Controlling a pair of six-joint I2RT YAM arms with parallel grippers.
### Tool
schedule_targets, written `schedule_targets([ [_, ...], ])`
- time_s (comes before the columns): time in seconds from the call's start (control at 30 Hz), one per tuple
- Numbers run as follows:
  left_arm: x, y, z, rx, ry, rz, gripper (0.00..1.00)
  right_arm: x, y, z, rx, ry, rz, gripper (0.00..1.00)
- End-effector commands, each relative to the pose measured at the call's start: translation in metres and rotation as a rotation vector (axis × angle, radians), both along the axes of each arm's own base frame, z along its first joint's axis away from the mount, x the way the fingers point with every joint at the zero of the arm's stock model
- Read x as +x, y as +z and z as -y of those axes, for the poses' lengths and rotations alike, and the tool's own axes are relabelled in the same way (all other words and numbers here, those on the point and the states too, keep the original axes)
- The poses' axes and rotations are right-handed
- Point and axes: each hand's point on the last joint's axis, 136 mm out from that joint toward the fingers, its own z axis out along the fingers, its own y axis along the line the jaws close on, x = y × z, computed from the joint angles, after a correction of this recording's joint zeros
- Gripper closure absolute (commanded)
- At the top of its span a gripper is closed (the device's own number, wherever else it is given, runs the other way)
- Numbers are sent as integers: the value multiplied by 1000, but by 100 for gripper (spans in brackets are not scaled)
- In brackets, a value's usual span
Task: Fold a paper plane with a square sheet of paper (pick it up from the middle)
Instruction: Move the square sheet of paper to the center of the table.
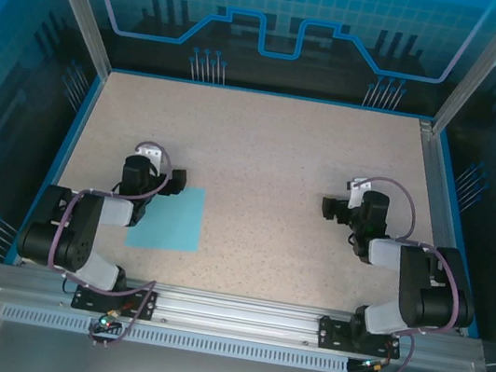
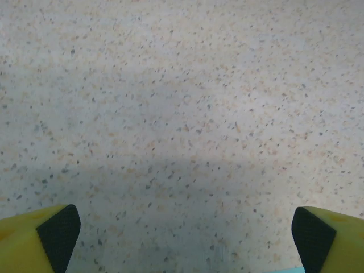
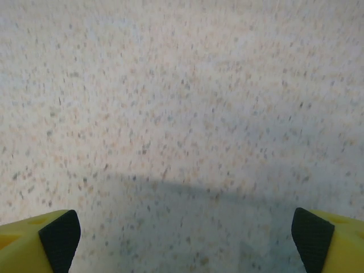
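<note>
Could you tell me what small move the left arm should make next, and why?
Probably bring the left gripper over the middle of the square sheet of paper and lower it: the sheet lies flat, unfolded, and the open gripper sits at its far edge.

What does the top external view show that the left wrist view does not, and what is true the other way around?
Top external view: the whole square sheet of paper, flat and unfolded, with the left gripper at its far edge and the right gripper well away from it. Left wrist view: the yellow fingers and black pads up close, wide apart, nothing between them. Shared: the speckled table, and probably the sheet, here a blue sliver at the bottom edge.
</note>
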Motion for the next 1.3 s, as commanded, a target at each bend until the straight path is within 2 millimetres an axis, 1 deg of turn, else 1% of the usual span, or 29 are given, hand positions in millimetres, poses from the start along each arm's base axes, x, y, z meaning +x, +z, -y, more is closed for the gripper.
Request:
schedule_targets([
  [0.0,23,33,0,19,-40,138,1,26,36,4,-7,12,157,1],
  [0.43,22,33,0,20,-42,140,1,25,36,4,-5,12,155,1],
  [0.63,22,35,3,17,-57,146,1,24,37,0,-21,22,165,1],
  [0.7,19,39,2,18,-49,160,1,23,37,-1,-23,26,168,1],
  [0.8,12,59,-4,15,-6,180,1,20,44,-5,-31,39,184,1],
  [0.83,9,61,-9,5,29,151,1,20,49,-4,-35,37,191,1],
  [0.87,6,69,-15,-26,88,121,1,19,55,-5,-42,34,186,1],
  [0.93,1,81,-23,-110,188,54,1,16,68,-5,-31,5,119,1],
  [0.97,-2,85,-21,-160,203,25,1,13,76,-5,-4,-23,66,1],
  [1.0,-4,91,-15,-217,202,13,1,7,80,-4,41,-61,-8,1],
  [1.03,-8,90,-12,-279,222,-24,1,2,84,-8,84,-67,-60,1],
  [1.07,-12,92,-4,-345,204,-56,1,-3,91,-16,139,-57,-105,1],
  [1.1,-15,93,9,-401,149,-72,1,-8,95,-22,194,-63,-155,1],
  [1.13,-17,95,17,-447,116,-80,1,-11,98,-26,241,-75,-189,1],
  [1.2,-26,89,29,-531,92,-130,1,-21,98,-41,368,-65,-271,1],
  [1.27,-37,83,36,-558,83,-209,1,-29,98,-65,468,23,-328,1],
])
